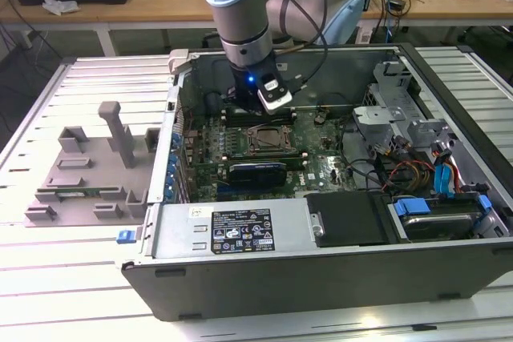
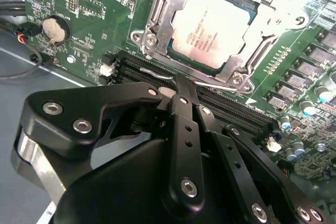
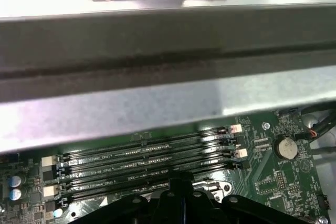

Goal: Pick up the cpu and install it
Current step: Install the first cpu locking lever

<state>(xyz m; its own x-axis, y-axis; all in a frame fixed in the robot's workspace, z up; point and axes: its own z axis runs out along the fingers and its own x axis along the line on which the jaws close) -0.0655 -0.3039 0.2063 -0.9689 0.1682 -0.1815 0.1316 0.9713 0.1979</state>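
I judged the placing done: the cpu (image 2: 210, 29) lay seated in its socket frame (image 2: 157, 22) on the motherboard (image 2: 94, 3), my tool (image 2: 181, 85) pinched together, holding nothing, just beside it.

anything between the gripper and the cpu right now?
Nothing visible. In the second wrist view the cpu lies in the socket frame, top uncovered, and the gripper sits just short of it over the memory slots.

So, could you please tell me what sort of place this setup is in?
Probably a robotics lab or electronics workshop. An open computer case lies on a slatted metal table, its motherboard exposed with the cpu in its socket, and wooden benches strewn with cables stand behind.
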